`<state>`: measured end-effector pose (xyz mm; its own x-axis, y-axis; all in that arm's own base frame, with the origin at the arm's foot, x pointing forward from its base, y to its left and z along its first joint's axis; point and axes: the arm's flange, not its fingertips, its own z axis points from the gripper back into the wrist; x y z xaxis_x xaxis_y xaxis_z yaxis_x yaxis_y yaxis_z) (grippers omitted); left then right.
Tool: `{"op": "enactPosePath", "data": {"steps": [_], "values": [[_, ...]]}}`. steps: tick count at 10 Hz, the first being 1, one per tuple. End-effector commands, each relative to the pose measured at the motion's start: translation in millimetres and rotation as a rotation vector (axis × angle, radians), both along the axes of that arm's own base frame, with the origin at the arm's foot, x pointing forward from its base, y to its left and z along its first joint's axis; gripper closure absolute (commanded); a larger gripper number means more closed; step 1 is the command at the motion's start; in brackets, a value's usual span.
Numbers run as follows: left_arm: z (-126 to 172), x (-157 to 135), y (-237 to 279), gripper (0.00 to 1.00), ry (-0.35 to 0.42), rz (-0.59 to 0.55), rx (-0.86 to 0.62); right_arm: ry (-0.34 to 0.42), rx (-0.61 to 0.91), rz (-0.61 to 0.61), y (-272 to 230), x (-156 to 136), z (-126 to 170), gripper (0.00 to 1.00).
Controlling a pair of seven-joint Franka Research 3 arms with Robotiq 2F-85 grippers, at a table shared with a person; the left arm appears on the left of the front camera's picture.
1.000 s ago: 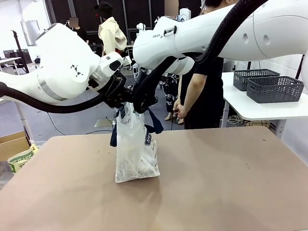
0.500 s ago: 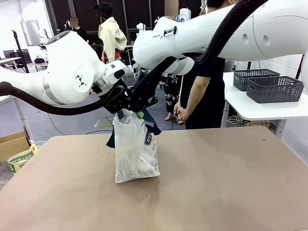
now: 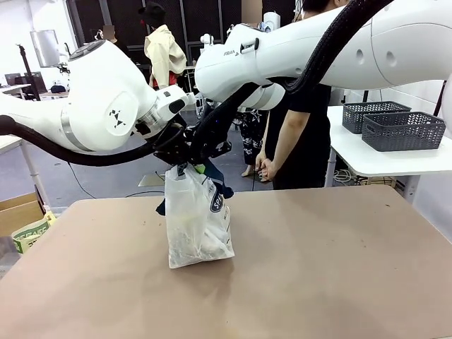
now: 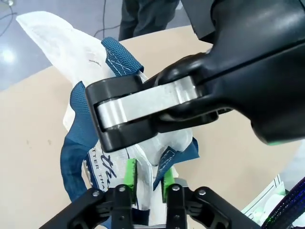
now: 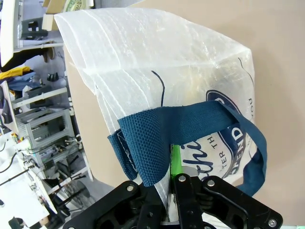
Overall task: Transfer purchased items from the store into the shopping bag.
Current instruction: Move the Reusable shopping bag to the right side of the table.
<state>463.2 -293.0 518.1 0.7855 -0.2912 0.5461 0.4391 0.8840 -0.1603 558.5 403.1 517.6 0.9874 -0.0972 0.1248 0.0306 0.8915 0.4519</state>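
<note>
Front view: the shopping bag [image 3: 195,222] stands upright on the brown table [image 3: 318,268], left of the middle, its navy oval logo facing right. Both arms meet directly above it. The left gripper [image 3: 178,164] and the right gripper [image 3: 200,161] sit side by side at the bag's top edge, and the navy strap handles [image 3: 220,185] droop down beside them.

Left wrist view: the left gripper [image 4: 148,177] has its green pads [image 4: 130,171] drawn close together with a fold of the bag's whitish plastic [image 4: 151,155] pinched between them. The bag hangs straight ahead of the fingers, and the right gripper's black body [image 4: 157,107] crosses just above the pinch.

Right wrist view: the right gripper [image 5: 170,179] is pressed nearly together on the bag's rim, where a navy strap [image 5: 157,138] is sewn on; one green pad [image 5: 175,160] shows against the plastic. The bag [image 5: 157,71] spreads away from the fingers towards the table, logo side up.

A person [image 3: 300,134] stands at the far side, arm hanging.
</note>
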Motion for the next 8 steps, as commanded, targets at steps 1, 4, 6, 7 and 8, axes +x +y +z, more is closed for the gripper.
{"op": "enactPosePath", "data": {"steps": [1,4,6,7,8], "values": [[2.0,-6.3,6.2,1.00,-0.007,0.039,0.030,-0.004,0.000,0.007,-0.6,-0.8,3.5,1.00],[3.4,-10.6,10.4,1.00,-0.012,0.051,0.042,-0.004,0.000,0.007,-0.6,-0.8,3.5,1.00],[4.9,-13.2,10.6,1.00,-0.017,0.052,0.045,-0.004,0.000,0.007,-0.6,-0.8,3.5,1.00],[4.3,-14.1,9.3,1.00,-0.023,0.038,0.056,-0.004,0.000,0.007,-0.6,-0.8,3.5,1.00],[5.2,-15.4,8.2,1.00,-0.048,0.014,0.069,-0.004,0.000,0.007,-0.6,-0.8,3.5,1.00]]}}
